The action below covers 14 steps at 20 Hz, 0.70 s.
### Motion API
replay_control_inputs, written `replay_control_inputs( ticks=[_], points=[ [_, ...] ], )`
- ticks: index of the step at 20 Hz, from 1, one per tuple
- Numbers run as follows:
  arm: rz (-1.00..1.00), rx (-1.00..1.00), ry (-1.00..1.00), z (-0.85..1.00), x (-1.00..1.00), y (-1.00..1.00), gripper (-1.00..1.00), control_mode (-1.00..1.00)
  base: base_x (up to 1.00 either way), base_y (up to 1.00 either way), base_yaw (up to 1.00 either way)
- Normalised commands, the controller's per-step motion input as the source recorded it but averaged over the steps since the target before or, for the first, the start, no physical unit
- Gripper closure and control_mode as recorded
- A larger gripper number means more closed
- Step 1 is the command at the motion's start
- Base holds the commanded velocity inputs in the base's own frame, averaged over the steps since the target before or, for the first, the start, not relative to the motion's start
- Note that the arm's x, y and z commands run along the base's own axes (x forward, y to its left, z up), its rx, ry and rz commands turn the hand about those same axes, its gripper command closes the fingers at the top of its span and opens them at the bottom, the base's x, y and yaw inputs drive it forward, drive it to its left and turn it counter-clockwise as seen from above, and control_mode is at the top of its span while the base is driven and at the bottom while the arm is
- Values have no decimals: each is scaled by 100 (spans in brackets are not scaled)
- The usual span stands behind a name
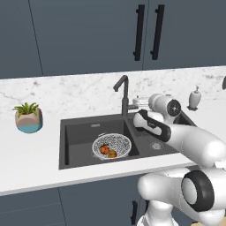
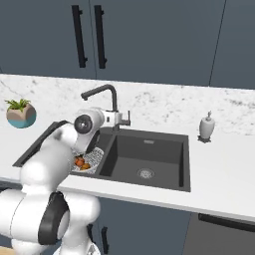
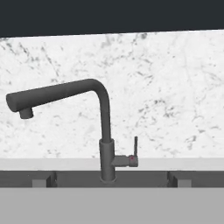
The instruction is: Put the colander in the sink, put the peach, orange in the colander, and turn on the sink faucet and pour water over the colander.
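The white mesh colander [image 1: 118, 142] sits in the left basin of the dark sink [image 1: 79, 132]. It holds the reddish peach [image 1: 104, 150] and the yellower orange [image 1: 112, 153]. In the right base view my arm hides most of the colander [image 2: 94, 155], but the peach [image 2: 79, 162] and the orange [image 2: 85, 166] still show. The black faucet [image 1: 124, 93] stands behind the divider, its spout turned toward the left basin. My gripper [image 1: 136, 102] [image 2: 125, 118] hovers open just right of the faucet's stem, holding nothing. The hand view faces the faucet [image 3: 105, 127] and its upright side lever [image 3: 134, 151]. Water is out of view.
A white soap dispenser [image 1: 194, 98] [image 2: 207, 127] stands on the counter right of the sink. A potted plant [image 1: 28, 117] [image 2: 21, 113] sits at the far left. Dark cabinets with black handles [image 1: 139, 32] hang above the marble backsplash. The right basin [image 2: 145, 159] has a bare drain.
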Motion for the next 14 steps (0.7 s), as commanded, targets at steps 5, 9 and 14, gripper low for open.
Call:
replay_control_inputs(
  ticks=[5, 9, 14],
  points=[
    [8, 0, 1, -24, 25, -41, -100, -100, 0, 0, 0],
    [3, 0, 0, -39, 25, -22, -100, -100, 0, 0, 0],
    [0, 0, 0, -54, 22, -10, -100, -100, 0, 0, 0]
  ],
)
